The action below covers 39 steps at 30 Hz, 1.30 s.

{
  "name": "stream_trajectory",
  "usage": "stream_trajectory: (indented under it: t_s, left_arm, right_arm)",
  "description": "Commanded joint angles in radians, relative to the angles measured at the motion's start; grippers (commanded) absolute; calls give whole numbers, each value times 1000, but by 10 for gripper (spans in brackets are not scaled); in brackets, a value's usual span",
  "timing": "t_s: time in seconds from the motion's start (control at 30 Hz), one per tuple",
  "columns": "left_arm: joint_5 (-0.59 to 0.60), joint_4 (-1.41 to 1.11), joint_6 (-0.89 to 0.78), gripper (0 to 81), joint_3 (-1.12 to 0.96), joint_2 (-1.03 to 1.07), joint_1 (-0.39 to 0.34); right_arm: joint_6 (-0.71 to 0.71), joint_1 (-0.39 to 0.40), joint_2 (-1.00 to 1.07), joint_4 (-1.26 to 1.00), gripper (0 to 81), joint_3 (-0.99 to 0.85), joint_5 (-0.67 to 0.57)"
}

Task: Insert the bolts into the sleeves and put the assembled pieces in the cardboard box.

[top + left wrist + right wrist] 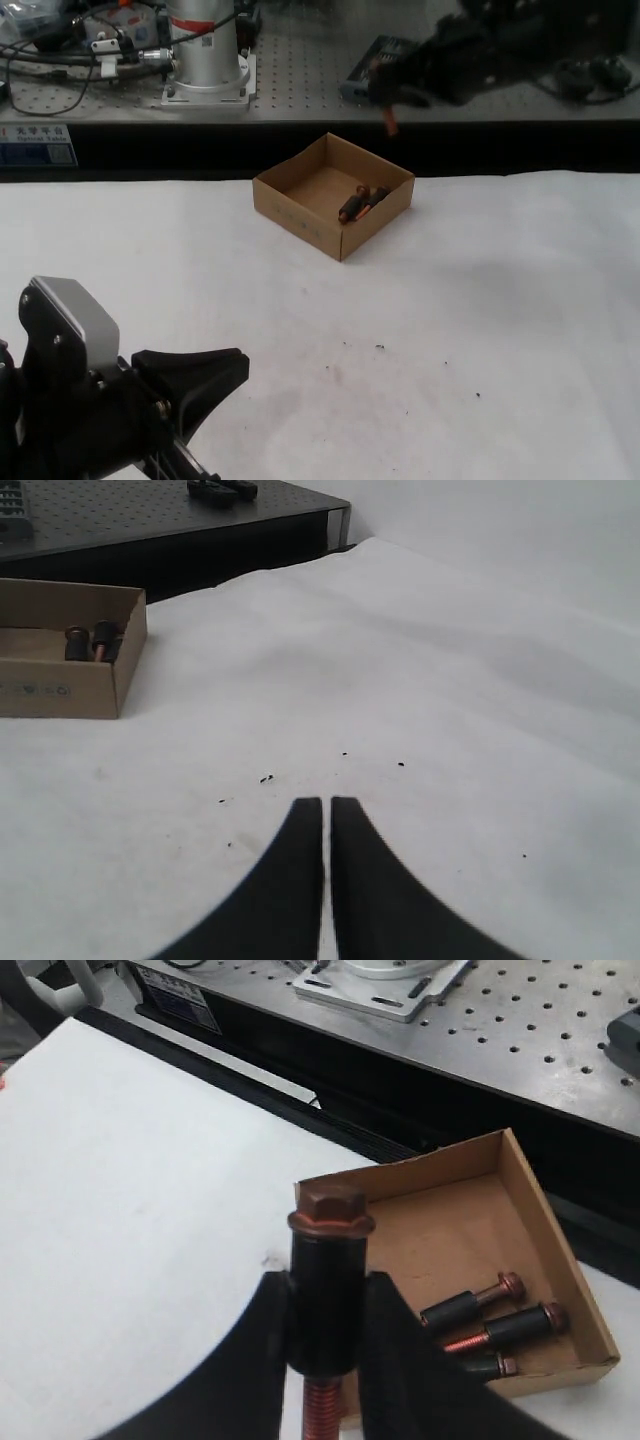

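Observation:
The cardboard box [300, 225] stands open at the middle far side of the white sheet, with assembled bolt-and-sleeve pieces [360, 203] lying inside. In the right wrist view the box [545, 1220] holds three such pieces [490, 1325]. My right gripper [325, 1292] is shut on another assembled piece [330, 1215], a copper bolt through a black sleeve, held upright above the sheet beside the box. From the high view that gripper [400, 98] hangs above the box's far right. My left gripper [327, 805] is shut and empty, low over the near left of the sheet [235, 362].
A perforated metal bench [300, 70] with a metal column base [205, 60], cables and dark gear runs behind the sheet, past a black edge strip. Small dark specks [265, 778] dot the white sheet [480, 330] ahead of the left gripper.

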Motion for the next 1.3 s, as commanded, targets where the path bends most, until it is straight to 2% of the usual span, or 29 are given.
stream_trajectory:
  t_s: [0.0, 0.2, 0.43, 0.97, 1.1, 1.17, 1.27]
  left_arm:
    - [-5, -8, 22, 27, -4, -9, 3]
    - [-40, -8, 37, 27, -4, -9, 3]
    - [-42, -8, 37, 27, -4, -9, 3]
    - [-42, -8, 37, 27, -4, -9, 3]
    - [-42, -8, 37, 27, -4, -9, 3]
    - [-42, -8, 37, 27, -4, -9, 3]
    - [-42, -8, 37, 27, -4, -9, 3]
  right_arm:
    - [-11, -1, 100, 15, 60, -120, -10]
    - [-5, -1, 255, 15, 60, -243, -10]
    - [-4, -1, 383, 8, 60, -289, -10]
    - [-4, -3, 446, -24, 60, -289, 13]
    - [-11, -3, 446, -26, 10, -289, 12]
    - [-19, -1, 446, -26, 92, -289, 4]
    - [-27, -1, 446, -26, 267, -289, -46]
